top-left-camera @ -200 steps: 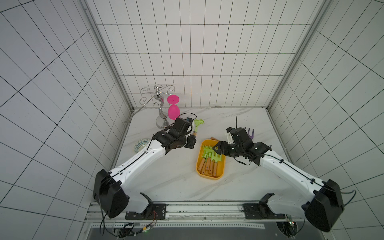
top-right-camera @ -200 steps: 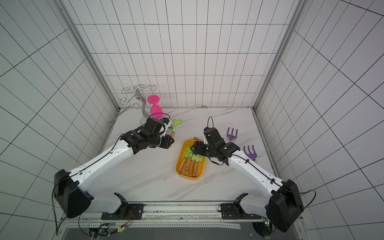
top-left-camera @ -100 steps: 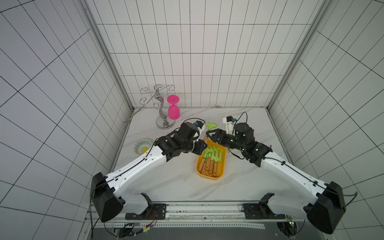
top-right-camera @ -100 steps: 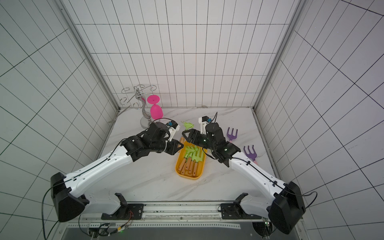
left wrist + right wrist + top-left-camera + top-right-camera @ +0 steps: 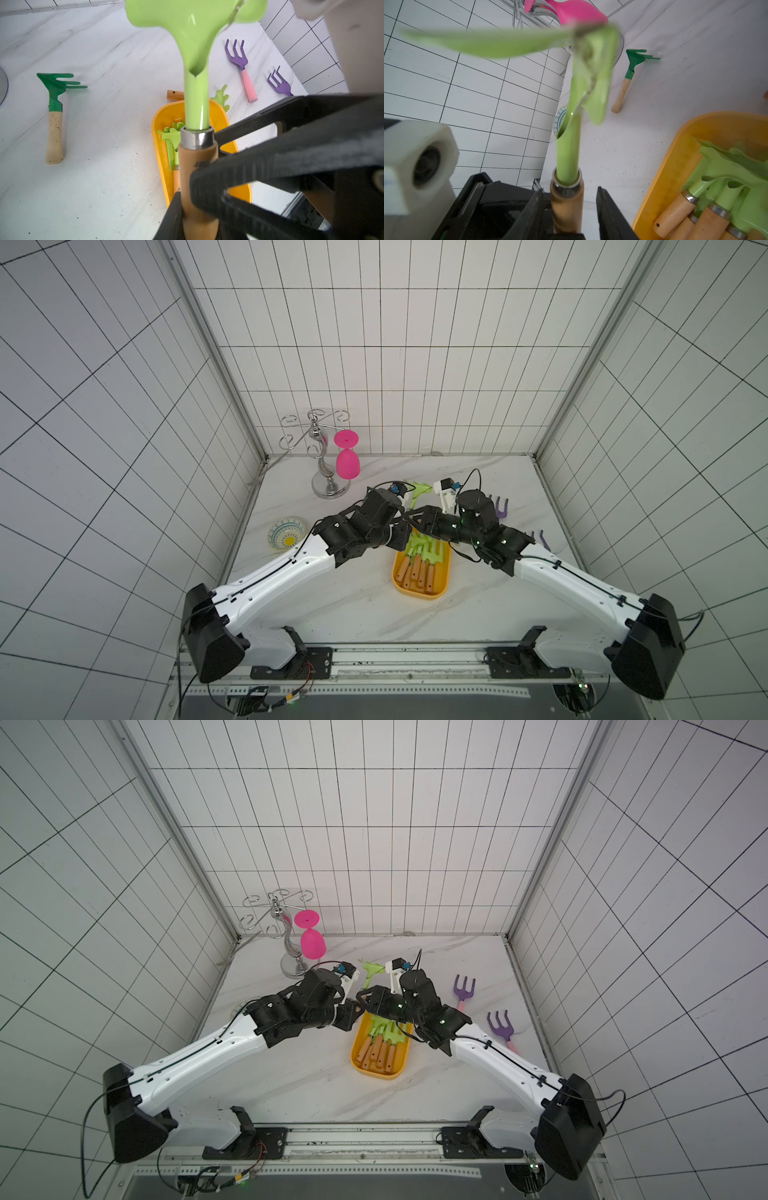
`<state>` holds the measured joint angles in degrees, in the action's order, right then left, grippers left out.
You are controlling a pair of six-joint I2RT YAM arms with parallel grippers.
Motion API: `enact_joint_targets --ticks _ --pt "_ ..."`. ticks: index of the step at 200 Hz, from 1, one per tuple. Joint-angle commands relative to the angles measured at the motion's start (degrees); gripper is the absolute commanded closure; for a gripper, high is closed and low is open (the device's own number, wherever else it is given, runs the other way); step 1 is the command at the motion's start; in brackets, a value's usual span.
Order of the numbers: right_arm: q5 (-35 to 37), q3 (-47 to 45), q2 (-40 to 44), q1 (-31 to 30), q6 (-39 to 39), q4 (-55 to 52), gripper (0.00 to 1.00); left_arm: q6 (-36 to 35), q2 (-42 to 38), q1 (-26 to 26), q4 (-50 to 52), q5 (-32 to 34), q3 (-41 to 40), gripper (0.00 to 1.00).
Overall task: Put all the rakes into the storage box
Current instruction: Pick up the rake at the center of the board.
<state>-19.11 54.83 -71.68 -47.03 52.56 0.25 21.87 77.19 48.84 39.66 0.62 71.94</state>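
Observation:
A light green rake [image 5: 196, 99] with a wooden handle stands upright over the far end of the yellow storage box [image 5: 419, 593], its head [image 5: 371, 968] pointing to the back wall. My left gripper [image 5: 197, 207] is shut on the lower handle. My right gripper [image 5: 570, 197] straddles the same handle just under the metal collar. Its jaws are open, with a gap showing on at least one side. In both top views the two grippers [image 5: 401, 531] [image 5: 365, 999] meet nose to nose. Several more light green rakes [image 5: 724, 187] lie in the box.
A dark green rake [image 5: 55, 116] lies on the marble to the left of the box. Two purple forks [image 5: 463, 990] [image 5: 500, 1027] lie at the right. A pink glass [image 5: 347, 460] hangs on a chrome stand [image 5: 328, 485] at the back. A patterned dish [image 5: 286, 533] sits at the left wall.
The left arm has carried the rake rightward, from the left of the box to over its far end. The right gripper left the box, rose to meet it and narrowed its jaws round the handle.

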Motion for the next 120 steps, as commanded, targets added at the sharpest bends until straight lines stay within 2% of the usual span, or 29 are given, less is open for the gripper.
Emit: enact_joint_targets --ticks 1,36,91,109,120 --pt "0.5 0.5 -0.2 -0.6 -0.1 2.1 0.58 -1.3 0.7 0.5 -1.5 1.7 2.6 0.91" --pt "-0.4 0.9 -0.9 -0.5 -1.6 2.4 0.58 -2.7 -0.1 0.6 -1.0 0.0 2.3 0.91" --pt "-0.8 0.5 -1.2 -0.5 -2.3 3.0 0.82 -3.3 -1.3 1.0 -1.3 -2.1 1.1 0.88" --pt "0.0 0.0 -0.5 -0.5 -3.0 2.9 0.86 -2.9 -1.2 1.0 -1.3 -2.6 1.1 0.82" --pt "0.7 -0.5 0.4 -0.5 -3.0 2.9 0.88 -2.8 -1.1 1.0 -1.3 -2.7 1.0 0.73"
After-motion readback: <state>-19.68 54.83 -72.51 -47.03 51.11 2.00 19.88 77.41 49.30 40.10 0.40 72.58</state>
